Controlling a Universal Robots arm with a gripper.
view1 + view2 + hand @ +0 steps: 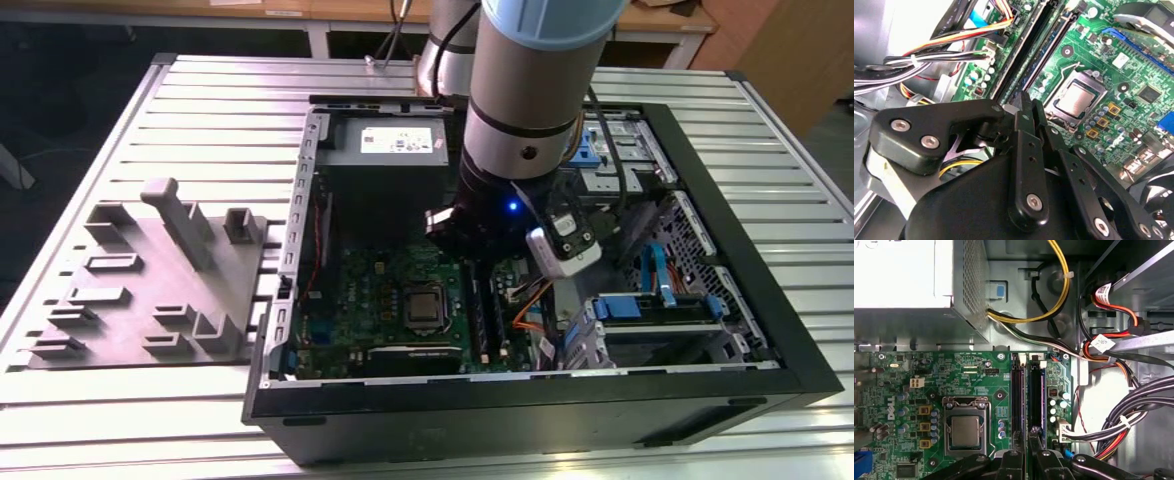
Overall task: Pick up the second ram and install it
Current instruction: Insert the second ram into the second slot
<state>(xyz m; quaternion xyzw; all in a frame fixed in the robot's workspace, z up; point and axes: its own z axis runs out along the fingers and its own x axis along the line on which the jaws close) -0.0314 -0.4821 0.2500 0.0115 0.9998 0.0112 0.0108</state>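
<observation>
The jaws are drawn close together but not yet clamped on the near end of the second ram (1035, 400). In the first wrist view their two black fingers (1013, 460) sit on either side of the strip. The ram stands on edge in the run of long memory slots on the green motherboard (979, 385), parallel to the neighbouring black slot, and its long bluish side shows. How deep it sits in its slot cannot be told.

In the second wrist view the fingertips (1026, 107) are at the end of the slots, with the jaws' black linkage filling the foreground. The processor socket (1074, 97), with its metal lid, lies just beside the slots. On their other side, bundles of coloured cables (1144, 405) run along the wall of the case.

In the exterior view the arm (534, 90) reaches straight down into the open computer case (534, 410), which lies on its side on the ribbed metal worktop (200, 110). The silver power supply (387, 145) sits at the far end of the case. A grey moulded fixture (160, 290) rests on the worktop at the exterior view's left, just beside the case.
</observation>
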